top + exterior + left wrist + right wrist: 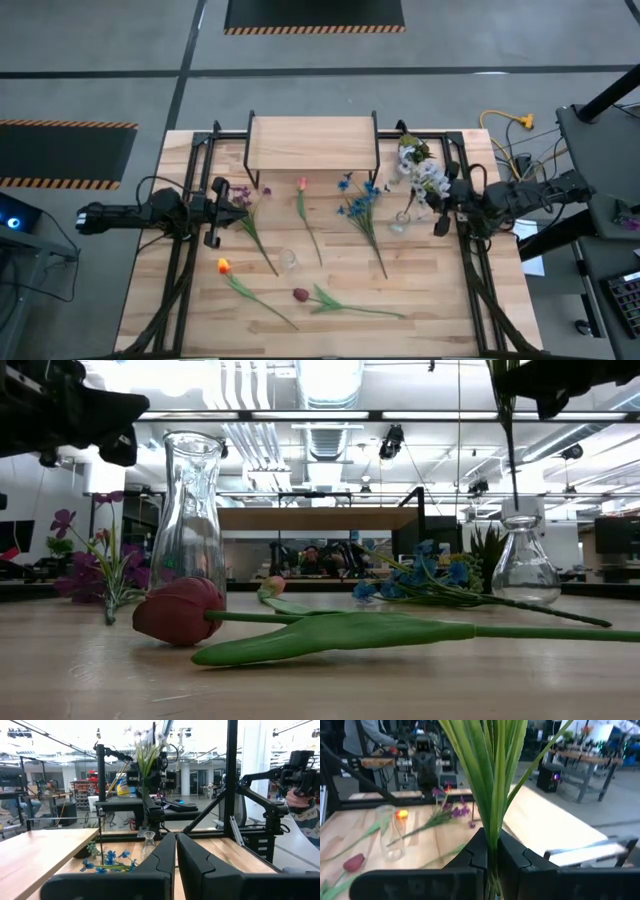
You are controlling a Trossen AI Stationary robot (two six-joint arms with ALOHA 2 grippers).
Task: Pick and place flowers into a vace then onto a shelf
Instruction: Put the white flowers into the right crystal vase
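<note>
Two right fingers [480,852] pinch the white flower's stem [495,815] between them.

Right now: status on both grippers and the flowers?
Right gripper shut on white flower, above small vase. Left gripper shut, empty, by purple flower. Shelf bare.

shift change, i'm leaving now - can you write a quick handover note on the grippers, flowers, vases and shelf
Right gripper: shut on the white flower, holding its stem over the small vase on the table's right side.
Left gripper: shut, empty, above the table's left side near the purple flower.
Lying on the table: purple flower, pink flower, blue flowers, orange flower, dark red flower.
The tall vase stands empty near the table's middle.
The shelf at the far edge holds nothing.
Done: white flower picked up.
Left: the remaining flowers into a vase, then a vase onto the shelf.
</note>
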